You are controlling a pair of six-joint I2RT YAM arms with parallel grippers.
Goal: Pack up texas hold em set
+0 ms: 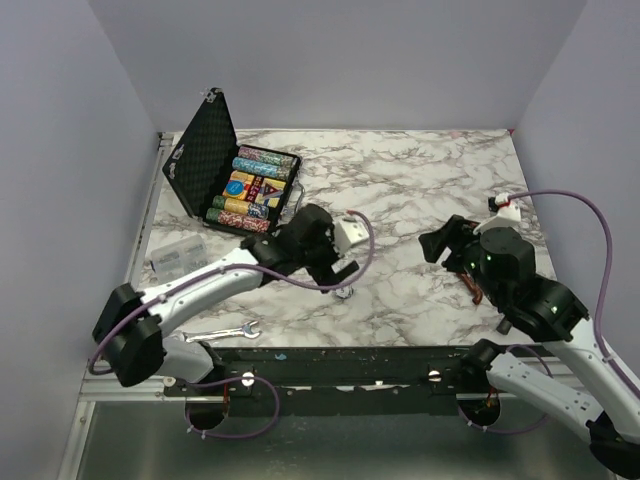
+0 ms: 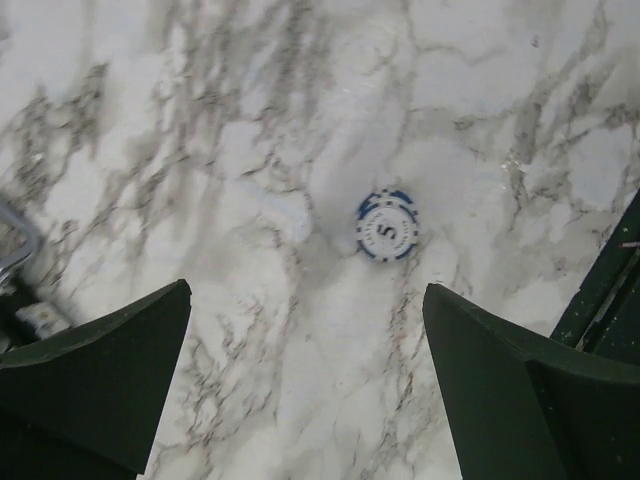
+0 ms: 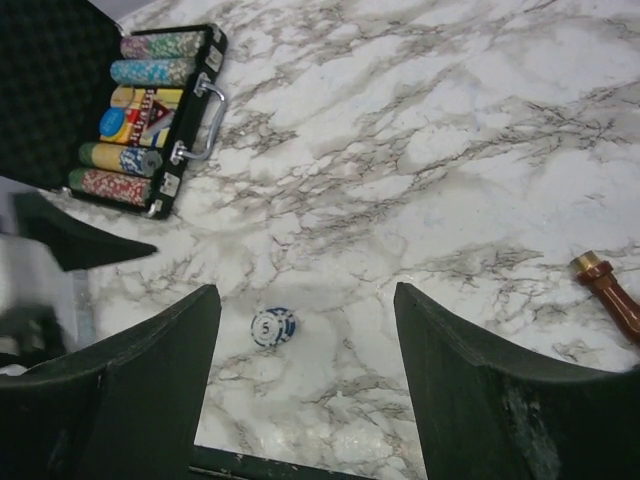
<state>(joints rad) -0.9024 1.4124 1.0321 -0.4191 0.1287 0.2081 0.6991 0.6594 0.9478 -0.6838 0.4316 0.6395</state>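
Marble-patterned bench carries the small black case at its far left, lid standing open, with rows of coloured chips and a yellow-blue card box inside. A small stack of white-and-blue chips stands near the front edge, well apart from the case; the left tool hovers over it with jaws wide, holding nothing. The right tool is also spread wide and empty, pointing toward that same stack.
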